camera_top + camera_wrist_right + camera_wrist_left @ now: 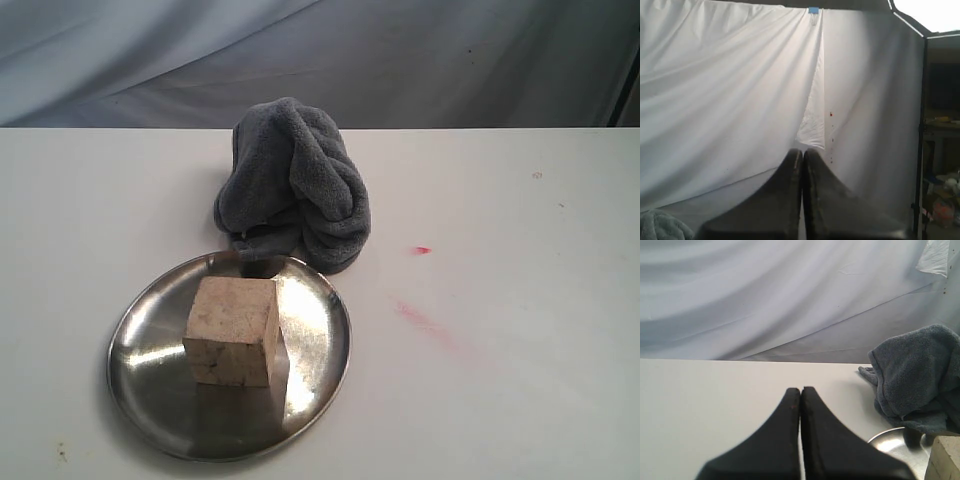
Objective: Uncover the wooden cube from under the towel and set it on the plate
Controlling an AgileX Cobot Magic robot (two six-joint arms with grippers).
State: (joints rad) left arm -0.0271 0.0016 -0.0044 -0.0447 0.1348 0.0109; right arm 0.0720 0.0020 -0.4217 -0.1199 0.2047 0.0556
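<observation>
The pale wooden cube (233,331) stands uncovered on the round steel plate (150,375), near its middle. Just behind the plate lies the dark grey towel (295,185), bunched into a heap and touching the plate's far rim. Neither arm shows in the exterior view. In the left wrist view my left gripper (800,389) is shut and empty, well above the white table, with the towel (917,377), the plate's rim (890,437) and a corner of the cube (945,460) off to one side. My right gripper (802,151) is shut and empty, facing the white curtain.
The white table (500,380) carries red smears (425,320) to the right of the plate. A white curtain (320,60) hangs behind the table's far edge. A bit of towel (660,225) shows in a corner of the right wrist view, and a dark frame with shelves (940,150) stands beside the curtain.
</observation>
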